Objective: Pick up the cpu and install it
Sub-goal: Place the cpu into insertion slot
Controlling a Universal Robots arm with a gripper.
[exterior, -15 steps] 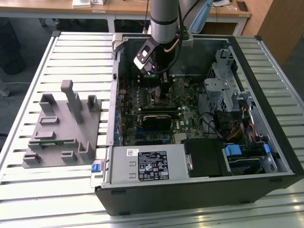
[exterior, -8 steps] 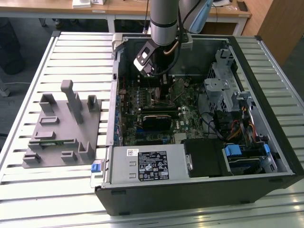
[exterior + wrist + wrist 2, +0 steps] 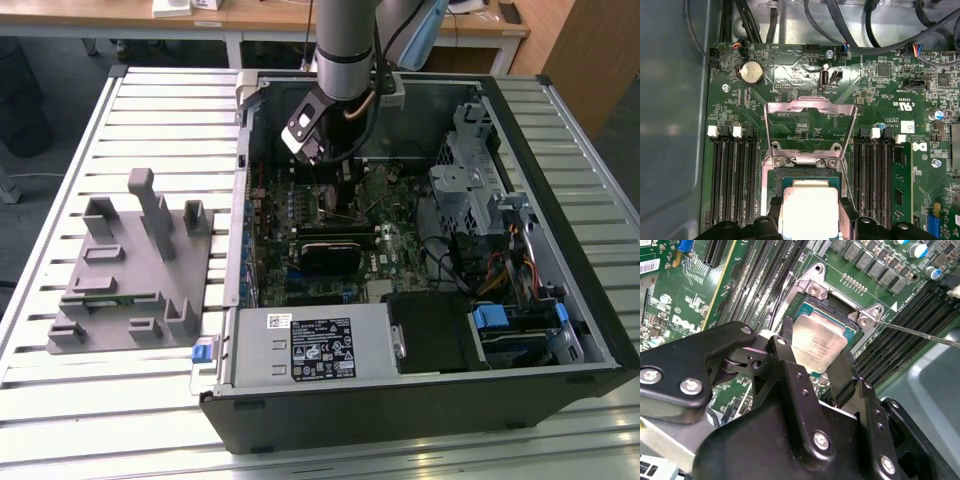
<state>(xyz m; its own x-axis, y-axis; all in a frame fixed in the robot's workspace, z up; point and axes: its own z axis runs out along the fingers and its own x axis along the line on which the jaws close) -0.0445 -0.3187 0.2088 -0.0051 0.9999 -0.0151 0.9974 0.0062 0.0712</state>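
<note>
Gripper (image 3: 816,351) pinches the cpu (image 3: 822,340) by its edges, squared over the open socket (image 3: 832,302), twelve o'clock of the black block (image 3: 335,255), for clean seating.

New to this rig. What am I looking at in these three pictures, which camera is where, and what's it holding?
One robot arm reaches into an open computer case lying on a slatted table. The exterior view comes from a camera off the arm that takes in the whole scene. Both wrist views ride on the arm and look at the motherboard. A grey plastic fixture sits beside the case, on the exterior view's left. The gripper is shut on the cpu, gripping two opposite edges, right over the open socket, whose metal cover plate is flipped up. Whether the chip is seated, I cannot tell.
</note>
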